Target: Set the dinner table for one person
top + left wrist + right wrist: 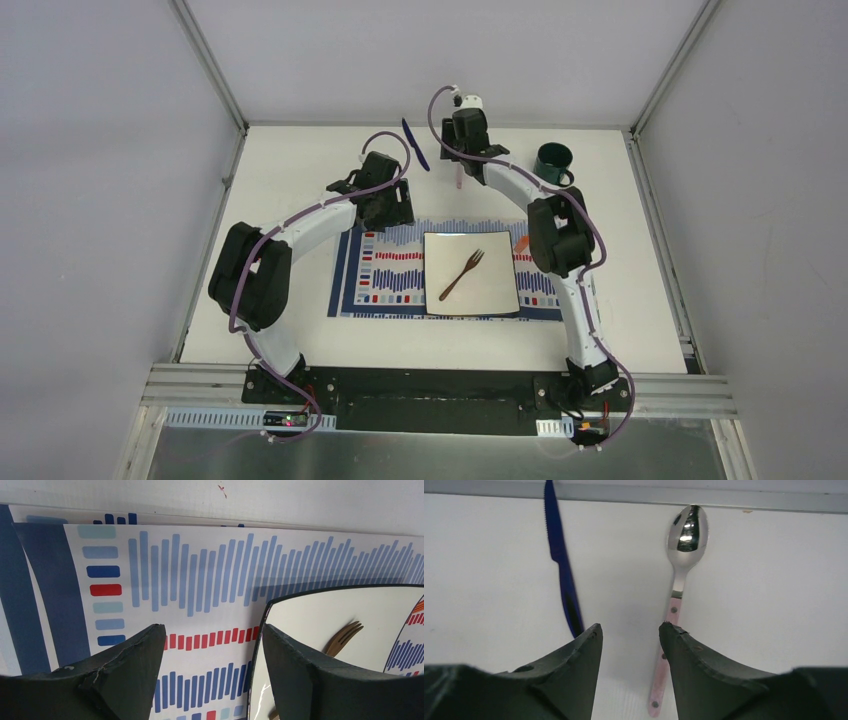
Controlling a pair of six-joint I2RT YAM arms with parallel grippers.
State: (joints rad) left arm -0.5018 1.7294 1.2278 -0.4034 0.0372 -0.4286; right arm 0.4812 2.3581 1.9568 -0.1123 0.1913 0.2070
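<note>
Dinner table (300, 180), large plain white matte rectangular tabletop, carries every item. Right gripper (630, 627), spread and empty, hovers at 12 o'clock from the square white plate (495, 290). The pink-handled steel spoon (686, 530) sits off-centre, so you may nudge it or catch the blue plastic knife (559, 555). Left gripper (212, 627): spread, empty.

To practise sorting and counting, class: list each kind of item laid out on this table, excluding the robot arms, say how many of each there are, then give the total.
fork: 2
knife: 1
spoon: 1
plate: 1
mug: 1
placemat: 1
Total: 7
</note>
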